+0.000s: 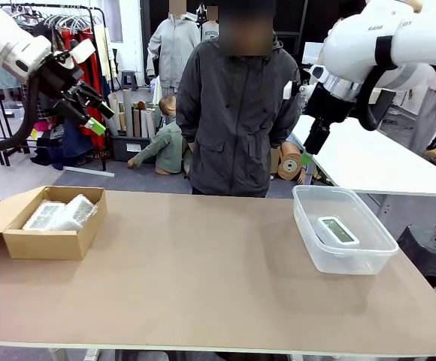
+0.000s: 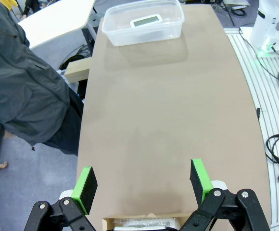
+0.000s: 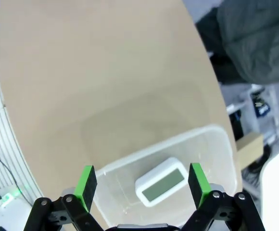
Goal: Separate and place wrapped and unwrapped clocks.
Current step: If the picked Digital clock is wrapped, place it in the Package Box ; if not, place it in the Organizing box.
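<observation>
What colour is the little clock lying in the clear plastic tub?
The clock is white with a grey-green screen, seen best in the right wrist view.

a brown table (image 1: pixel 203 278) carries two containers. a cardboard box (image 1: pixel 49 241) sits at its left end. a clear plastic tub (image 1: pixel 343 259) sits at its right.

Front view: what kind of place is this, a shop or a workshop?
Probably a robot test space in a clothing storeroom: a clothes rack, rolls of material and a second white table stand behind the person.
</observation>
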`<control>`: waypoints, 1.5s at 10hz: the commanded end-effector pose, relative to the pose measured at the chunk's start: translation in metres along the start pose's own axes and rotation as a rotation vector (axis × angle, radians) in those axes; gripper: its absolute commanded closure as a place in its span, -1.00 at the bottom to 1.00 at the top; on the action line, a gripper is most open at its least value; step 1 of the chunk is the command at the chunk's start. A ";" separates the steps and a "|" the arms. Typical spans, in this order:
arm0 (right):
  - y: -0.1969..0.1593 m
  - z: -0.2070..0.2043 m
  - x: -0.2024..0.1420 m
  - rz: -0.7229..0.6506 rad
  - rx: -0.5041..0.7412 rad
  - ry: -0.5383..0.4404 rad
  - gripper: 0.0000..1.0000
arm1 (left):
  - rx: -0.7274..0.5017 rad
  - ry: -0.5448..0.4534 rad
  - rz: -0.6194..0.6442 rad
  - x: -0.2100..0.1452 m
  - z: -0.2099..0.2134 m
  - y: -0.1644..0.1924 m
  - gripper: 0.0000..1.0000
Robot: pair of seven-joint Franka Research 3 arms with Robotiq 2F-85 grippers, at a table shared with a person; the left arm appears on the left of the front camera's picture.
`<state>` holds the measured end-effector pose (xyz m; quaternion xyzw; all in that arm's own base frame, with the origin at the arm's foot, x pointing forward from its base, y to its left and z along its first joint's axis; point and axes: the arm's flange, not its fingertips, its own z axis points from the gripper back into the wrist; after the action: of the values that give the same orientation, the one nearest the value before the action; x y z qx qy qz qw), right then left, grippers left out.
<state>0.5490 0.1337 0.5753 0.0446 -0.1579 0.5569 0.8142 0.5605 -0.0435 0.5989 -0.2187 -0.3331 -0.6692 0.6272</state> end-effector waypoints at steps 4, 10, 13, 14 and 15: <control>0.006 0.010 -0.017 0.229 0.079 -0.266 -1.00 | -0.005 0.000 -0.001 0.000 0.001 -0.001 -1.00; 0.002 0.011 -0.007 0.191 0.062 -0.249 -1.00 | -0.005 0.000 -0.001 0.000 0.001 -0.001 -1.00; -0.025 0.009 -0.018 0.235 0.178 -0.499 -1.00 | -0.005 0.000 -0.001 0.000 0.001 -0.001 -1.00; -0.032 0.009 -0.024 0.224 0.190 -0.524 -1.00 | -0.005 0.000 -0.001 0.000 0.001 -0.001 -1.00; -0.040 0.010 -0.030 0.234 0.190 -0.553 -1.00 | -0.005 0.000 -0.001 0.000 0.001 -0.001 -1.00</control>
<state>0.5655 0.1005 0.5779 0.2318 -0.3131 0.6203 0.6808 0.5605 -0.0435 0.5990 -0.2187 -0.3332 -0.6692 0.6272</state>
